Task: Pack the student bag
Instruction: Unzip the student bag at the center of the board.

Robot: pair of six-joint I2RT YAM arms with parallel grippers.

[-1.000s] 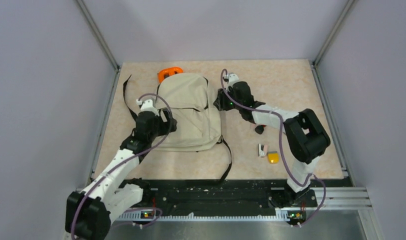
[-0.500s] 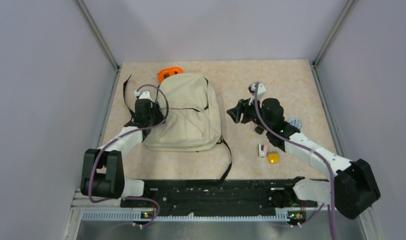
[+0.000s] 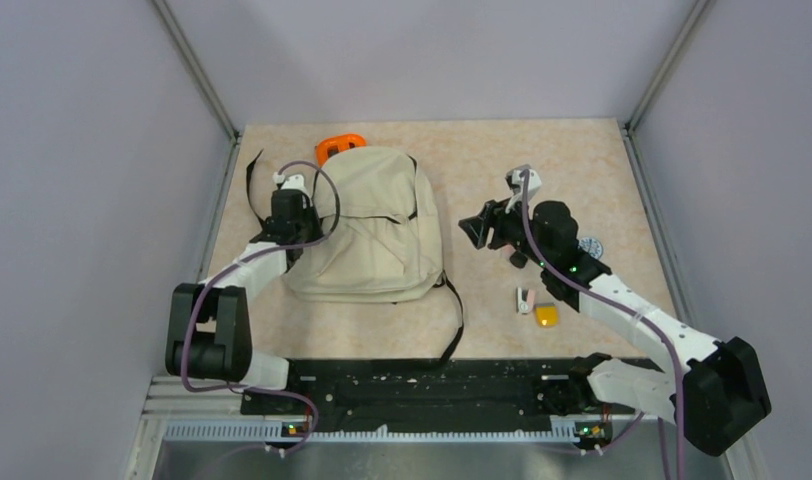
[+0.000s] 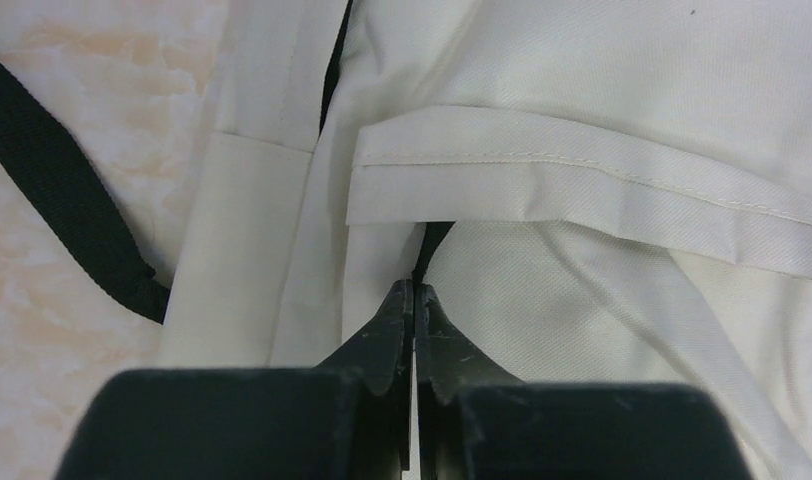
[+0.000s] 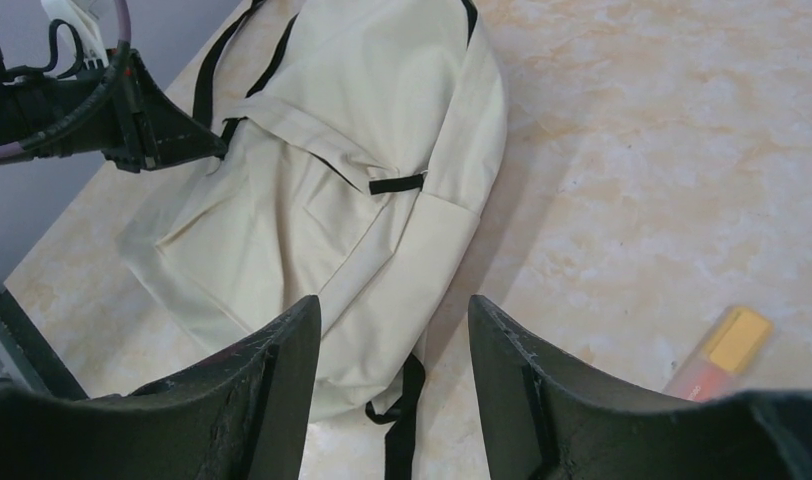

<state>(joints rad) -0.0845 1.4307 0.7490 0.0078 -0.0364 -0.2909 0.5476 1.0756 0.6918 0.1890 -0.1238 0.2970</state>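
Note:
The student bag (image 3: 377,225) is a big beige backpack lying flat on the table's left half; it fills the left wrist view (image 4: 582,100) and shows in the right wrist view (image 5: 332,180). My left gripper (image 3: 312,230) is at the bag's left side, at the end of the front pocket flap. Its jaws (image 4: 415,290) are shut on a thin black zipper pull (image 4: 429,240). My right gripper (image 3: 469,230) hangs open over bare table to the right of the bag, nothing between its fingers (image 5: 394,310).
An orange object (image 3: 339,146) pokes out behind the bag's top. A yellow item (image 3: 547,316), a small white piece (image 3: 525,299), a black bit (image 3: 519,260) and a round disc (image 3: 589,245) lie under my right arm. Black straps (image 3: 454,320) trail off the bag.
My left gripper moved down to the bag's left side and closed on the zipper pull. My right arm pulled away from the bag's right edge toward the table's right half and opened a little wider.

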